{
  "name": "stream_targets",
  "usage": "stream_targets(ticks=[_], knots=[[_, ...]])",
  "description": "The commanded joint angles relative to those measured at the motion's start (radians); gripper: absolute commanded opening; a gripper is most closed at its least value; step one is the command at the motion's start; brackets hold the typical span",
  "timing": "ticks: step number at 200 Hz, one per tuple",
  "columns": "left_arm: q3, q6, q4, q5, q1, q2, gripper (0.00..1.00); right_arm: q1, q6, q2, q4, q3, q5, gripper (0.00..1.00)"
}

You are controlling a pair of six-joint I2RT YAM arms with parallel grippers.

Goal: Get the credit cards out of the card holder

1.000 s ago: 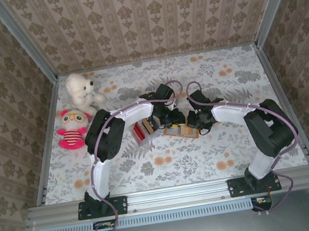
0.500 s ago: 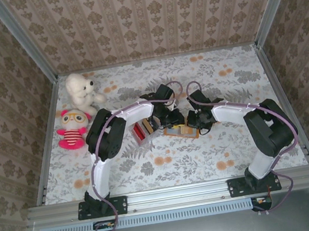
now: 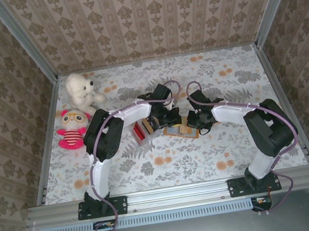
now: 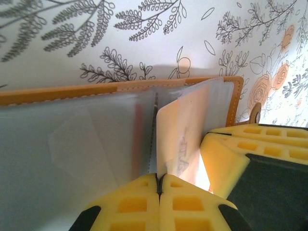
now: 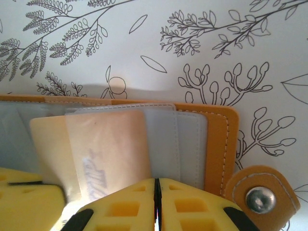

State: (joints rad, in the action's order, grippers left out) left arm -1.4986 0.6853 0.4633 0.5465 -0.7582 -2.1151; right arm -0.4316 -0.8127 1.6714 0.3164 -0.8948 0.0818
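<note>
Left wrist view showed the left gripper (image 4: 157, 185) with its two yellow pads pressed together. The pale card stood up from the crack between them, so it looked pinched. It sat in a thin clear pocket at 1 o'clock from the pads. The right gripper (image 5: 155, 192) was pressed together too, at the holder's (image 5: 219, 139) near edge, but I could not tell what it held.

From above, almost nothing had moved in the last second. The left arm had only shifted a tiny bit, and the holder had stayed in the middle of the table (image 3: 235, 150). Red cards (image 3: 139, 131) lay at 9 o'clock from it. So I think no new card came out, and the pale one still needed pulling.
</note>
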Motion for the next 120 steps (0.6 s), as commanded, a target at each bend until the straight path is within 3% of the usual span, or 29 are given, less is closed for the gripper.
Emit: stream_targets(ticks=[1,51,120], knots=[[0.019,-0.059,0.087,-0.11,0.01,0.079,0.0,0.011,0.026,0.01,0.062,0.03,-0.025,0.11],[0.007,-0.104,0.164,-0.164,0.029,0.169,0.0,0.015,0.048,-0.048,0.041,0.038,-0.011,0.13],[-0.009,-0.106,0.15,-0.134,0.093,0.33,0.0,0.052,0.072,-0.252,-0.027,-0.028,0.148,0.36]])
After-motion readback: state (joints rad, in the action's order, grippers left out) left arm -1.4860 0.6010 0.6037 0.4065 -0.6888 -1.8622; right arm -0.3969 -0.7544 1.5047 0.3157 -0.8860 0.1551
